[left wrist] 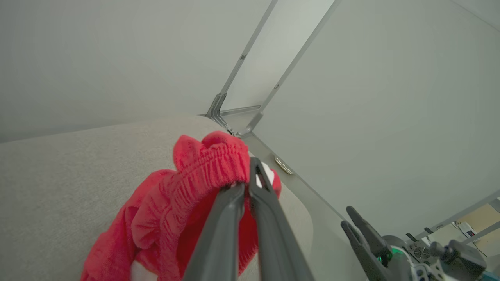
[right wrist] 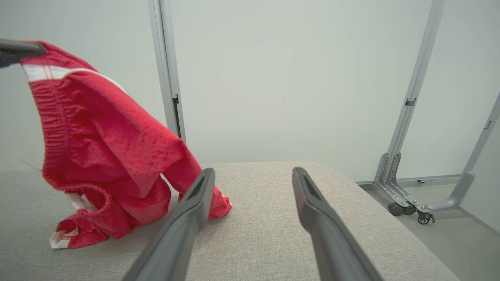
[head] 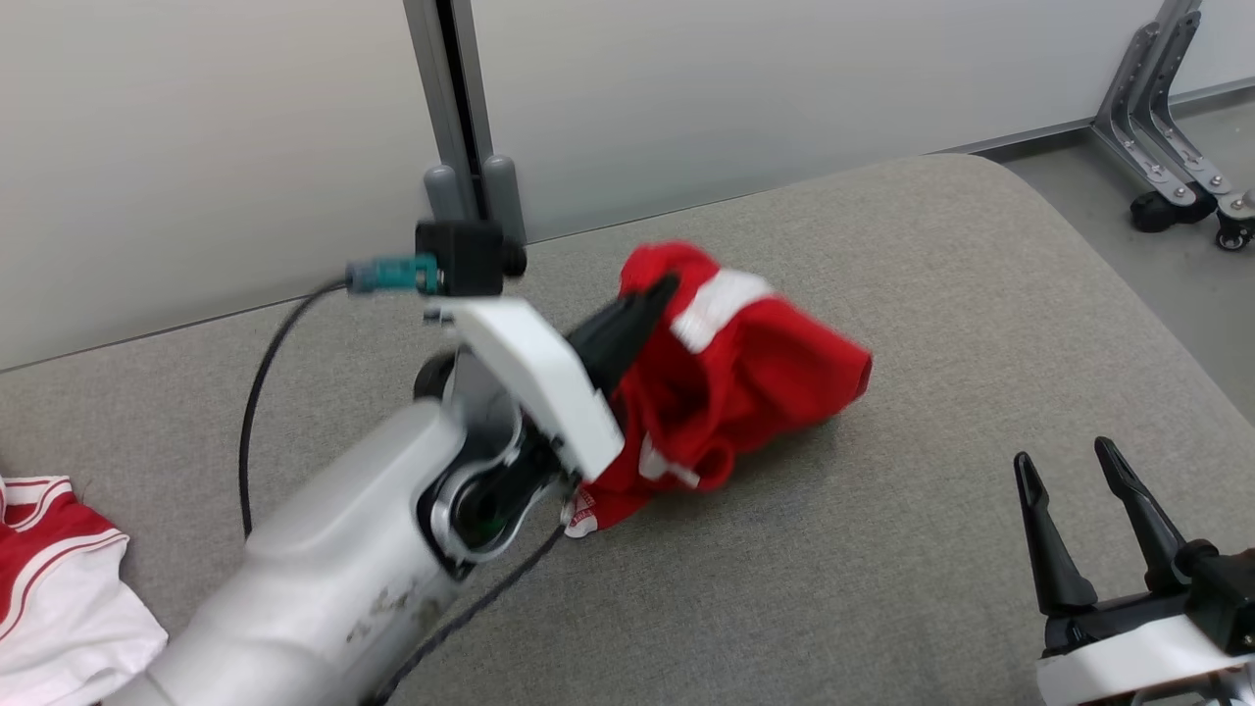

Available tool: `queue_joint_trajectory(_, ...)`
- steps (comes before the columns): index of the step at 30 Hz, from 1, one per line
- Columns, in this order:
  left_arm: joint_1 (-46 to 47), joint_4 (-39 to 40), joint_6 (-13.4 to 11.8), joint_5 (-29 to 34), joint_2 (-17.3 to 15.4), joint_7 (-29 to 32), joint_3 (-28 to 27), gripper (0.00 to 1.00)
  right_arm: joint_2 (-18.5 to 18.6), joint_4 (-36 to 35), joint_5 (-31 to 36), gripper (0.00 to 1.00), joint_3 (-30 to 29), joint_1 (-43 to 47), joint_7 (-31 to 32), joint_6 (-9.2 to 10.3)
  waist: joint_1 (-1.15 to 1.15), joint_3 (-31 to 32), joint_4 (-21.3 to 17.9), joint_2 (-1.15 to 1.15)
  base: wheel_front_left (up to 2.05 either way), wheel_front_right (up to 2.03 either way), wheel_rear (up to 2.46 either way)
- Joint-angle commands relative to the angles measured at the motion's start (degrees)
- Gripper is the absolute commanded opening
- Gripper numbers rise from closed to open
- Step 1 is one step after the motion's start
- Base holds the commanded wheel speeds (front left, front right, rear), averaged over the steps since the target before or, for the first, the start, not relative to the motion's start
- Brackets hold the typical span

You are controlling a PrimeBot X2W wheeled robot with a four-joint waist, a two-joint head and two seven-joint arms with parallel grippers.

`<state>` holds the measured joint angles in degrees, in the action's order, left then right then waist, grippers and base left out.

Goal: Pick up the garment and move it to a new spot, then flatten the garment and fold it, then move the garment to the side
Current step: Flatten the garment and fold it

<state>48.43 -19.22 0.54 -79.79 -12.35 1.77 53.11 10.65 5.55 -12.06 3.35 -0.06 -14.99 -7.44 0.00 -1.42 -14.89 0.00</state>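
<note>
My left gripper [left wrist: 247, 177] pinches the red shorts [head: 755, 373] by the elastic waistband [left wrist: 203, 171] so they hang half-lifted off the counter [head: 882, 549] for carrying, while my right gripper [head: 1079, 480] sits released, spare.

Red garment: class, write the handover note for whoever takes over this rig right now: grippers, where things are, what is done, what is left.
Left gripper: shut on the red garment at its elastic waistband, holding it raised; the lower folds rest on the grey padded surface.
Right gripper: open, empty, low at the right.
Done: garment gripped and partly lifted.
Left: set it at a new spot, flatten, fold, move aside.
</note>
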Motion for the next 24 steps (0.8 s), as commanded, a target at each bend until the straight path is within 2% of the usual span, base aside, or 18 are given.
queue_joint_trajectory(1, -2.4, -0.5, 0.5, -0.1, -1.3, 0.4, 0.9, 0.00, 0.1, -0.1, 0.0, 1.00, -0.3, -0.1, -0.3, -0.09, 0.00, 0.1, 0.1, 0.00, 0.00, 0.00, 0.00)
queue_joint_trajectory(7, -14.6, -2.6, 0.4, 1.6, -10.7, 5.1, 8.4, 0.00, 0.0, 0.1, 0.4, 1.00, -1.0, 1.5, -0.3, -0.09, 0.00, 0.8, 2.6, 0.00, 0.00, 0.00, 0.00)
queue_joint_trajectory(11, -19.2, -4.0, -0.3, 2.9, -15.7, 5.7, 10.6, 0.00, 0.4, 0.0, 0.6, 1.00, -1.4, 2.7, -0.3, -0.09, 0.00, 1.4, 5.6, 0.00, 0.00, 0.00, 0.00)
queue_joint_trajectory(15, -21.5, -5.0, -0.2, 3.7, -17.1, 4.3, 11.3, 0.00, 0.5, 0.0, 0.8, 1.00, -1.4, 3.2, -0.3, -0.09, 0.00, 1.7, 8.9, 0.00, 0.00, 0.00, 0.00)
queue_joint_trajectory(19, -23.4, -5.8, 0.4, 4.4, -15.6, 1.9, 12.1, 0.00, 0.1, 0.7, 0.9, 1.00, -0.5, 3.6, -0.3, -0.09, 0.00, 2.3, 11.5, 0.00, 0.00, 0.00, 0.00)
queue_joint_trajectory(20, -23.7, -6.3, 0.3, 4.6, -15.5, 0.3, 11.5, 0.22, 0.0, 0.7, 1.0, 1.00, -0.3, 3.6, -0.3, -0.09, 0.00, 2.4, 11.9, 0.00, 0.00, 0.00, 0.00)
queue_joint_trajectory(21, -24.2, -6.8, 0.2, 4.6, -15.1, -1.6, 10.9, 1.00, 0.0, 0.8, 1.0, 1.00, -0.3, 3.6, -0.3, -0.09, 0.00, 2.5, 12.1, 0.00, 0.00, 0.00, 0.00)
queue_joint_trajectory(24, -25.6, -7.2, 0.7, 5.2, -14.0, -6.8, 9.5, 1.00, -0.1, 1.0, 1.1, 1.00, 0.0, 3.7, -0.3, -0.09, 0.00, 2.8, 12.5, 0.00, 0.00, 0.00, 0.00)
